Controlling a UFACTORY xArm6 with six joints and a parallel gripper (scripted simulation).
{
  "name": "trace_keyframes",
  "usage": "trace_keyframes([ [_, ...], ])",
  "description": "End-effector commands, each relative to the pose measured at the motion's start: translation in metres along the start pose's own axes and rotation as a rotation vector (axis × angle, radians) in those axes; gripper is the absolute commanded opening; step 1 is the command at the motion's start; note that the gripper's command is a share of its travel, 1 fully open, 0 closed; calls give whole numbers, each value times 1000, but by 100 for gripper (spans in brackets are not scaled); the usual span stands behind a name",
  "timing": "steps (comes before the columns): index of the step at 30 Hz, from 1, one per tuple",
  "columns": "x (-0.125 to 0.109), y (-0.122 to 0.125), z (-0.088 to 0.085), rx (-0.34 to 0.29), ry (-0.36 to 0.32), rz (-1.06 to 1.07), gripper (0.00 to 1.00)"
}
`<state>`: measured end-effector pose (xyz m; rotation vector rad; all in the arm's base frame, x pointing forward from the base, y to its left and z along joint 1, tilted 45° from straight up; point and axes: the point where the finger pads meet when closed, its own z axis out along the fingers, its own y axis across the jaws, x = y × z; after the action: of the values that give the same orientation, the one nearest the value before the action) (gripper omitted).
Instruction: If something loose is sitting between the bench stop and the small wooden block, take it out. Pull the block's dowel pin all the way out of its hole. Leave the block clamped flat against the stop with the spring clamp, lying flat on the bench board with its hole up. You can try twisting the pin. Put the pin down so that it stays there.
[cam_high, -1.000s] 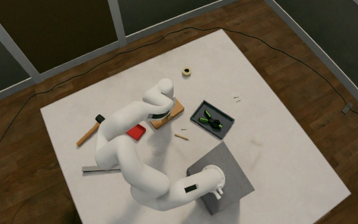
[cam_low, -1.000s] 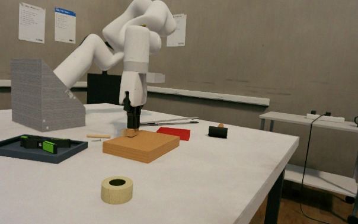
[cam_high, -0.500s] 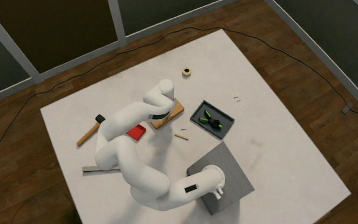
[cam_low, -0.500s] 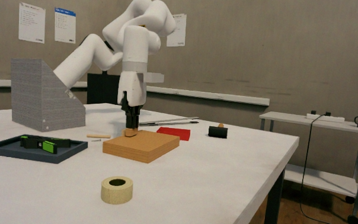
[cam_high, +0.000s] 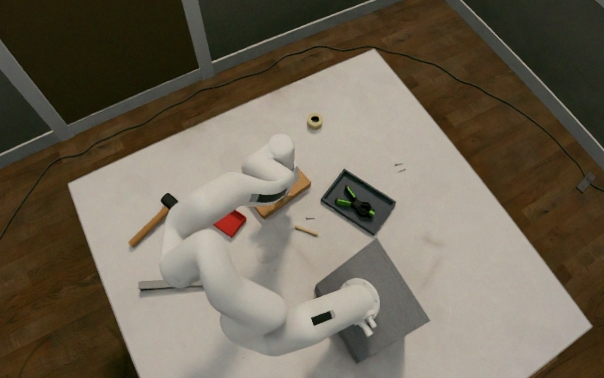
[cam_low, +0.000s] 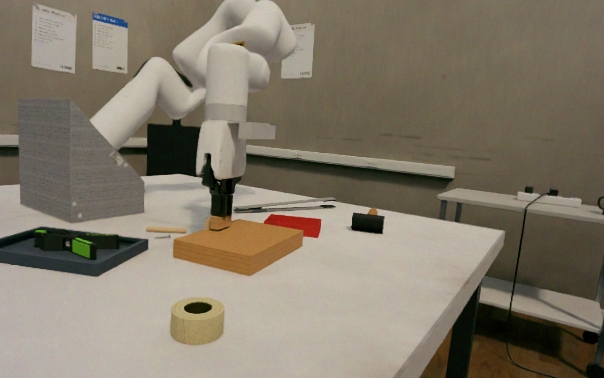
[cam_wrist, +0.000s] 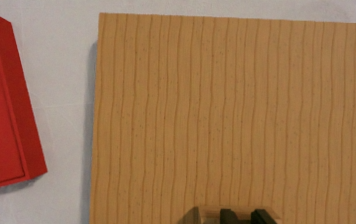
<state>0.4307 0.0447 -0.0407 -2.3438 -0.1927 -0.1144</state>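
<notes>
My gripper (cam_low: 221, 212) (cam_wrist: 242, 216) points straight down over the far-left corner of the wooden bench board (cam_high: 296, 188) (cam_low: 240, 246) (cam_wrist: 200, 100). It is shut on a small wooden block (cam_low: 218, 223), which sits at the board's surface; I cannot tell if it touches. In the wrist view only the fingertips show at the bottom edge. A dowel pin (cam_high: 306, 230) (cam_low: 166, 229) lies loose on the table beside the board. The green-and-black spring clamp (cam_high: 357, 202) (cam_low: 75, 244) lies in a dark tray (cam_high: 381, 201) (cam_low: 30, 257). The arm hides the gripper in the overhead view. No bench stop shows.
A red tray (cam_high: 231, 222) (cam_low: 295, 224) (cam_wrist: 12, 125) lies beside the board. A mallet (cam_high: 150, 225) (cam_low: 367, 222), a steel ruler (cam_high: 165, 285) (cam_low: 285, 204), a tape roll (cam_high: 314, 123) (cam_low: 197, 320), small screws (cam_high: 400, 167) and the grey arm base (cam_high: 395, 280) (cam_low: 65, 160) are on the table.
</notes>
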Motion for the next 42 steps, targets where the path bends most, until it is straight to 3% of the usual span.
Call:
trace_keyframes([
  [1, 0, 0, -1, -2, 3, 10, 0],
  [42, -1, 0, 0, -2, 3, 26, 0],
])
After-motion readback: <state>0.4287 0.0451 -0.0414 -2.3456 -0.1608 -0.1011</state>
